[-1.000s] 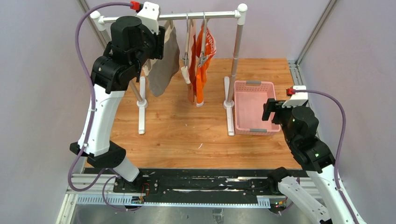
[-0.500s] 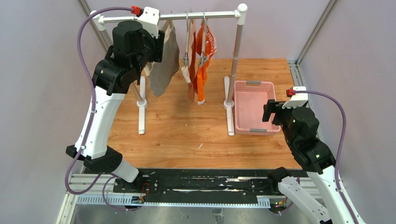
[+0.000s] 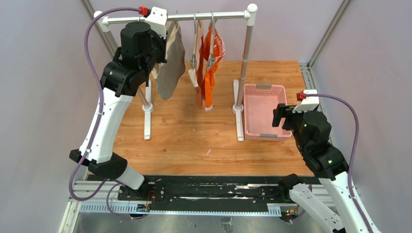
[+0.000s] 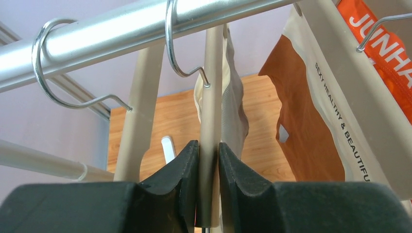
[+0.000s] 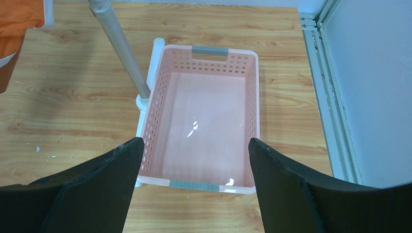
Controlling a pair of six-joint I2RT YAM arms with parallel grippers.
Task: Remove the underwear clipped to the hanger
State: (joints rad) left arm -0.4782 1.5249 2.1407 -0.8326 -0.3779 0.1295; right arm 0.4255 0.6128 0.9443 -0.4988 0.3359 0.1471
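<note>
Three underwear hang from clip hangers on the silver rail (image 3: 214, 16): a grey-beige one (image 3: 171, 68) at the left, a rust-brown one (image 3: 199, 94) and a bright orange one (image 3: 210, 73). My left gripper (image 3: 165, 43) is up at the rail. In the left wrist view the left gripper (image 4: 208, 145) is shut on the beige hanger (image 4: 213, 97) seen edge-on, with the grey-beige underwear (image 4: 235, 116) hanging just behind it. The rust-brown underwear (image 4: 301, 136) and the orange one (image 4: 384, 39) hang to the right. My right gripper (image 5: 196, 143) is open and holds nothing above the basket.
A pink perforated basket (image 3: 250, 111) sits on the wooden table right of the rack; its rim (image 5: 210, 50) lies under the right gripper. The rack's right post (image 3: 246, 58) stands beside the basket. A second wire hook (image 4: 58, 73) hangs on the rail further left.
The left gripper's jaws have closed onto the beige hanger, and the left arm has shifted slightly down. The right arm has stayed in place.
</note>
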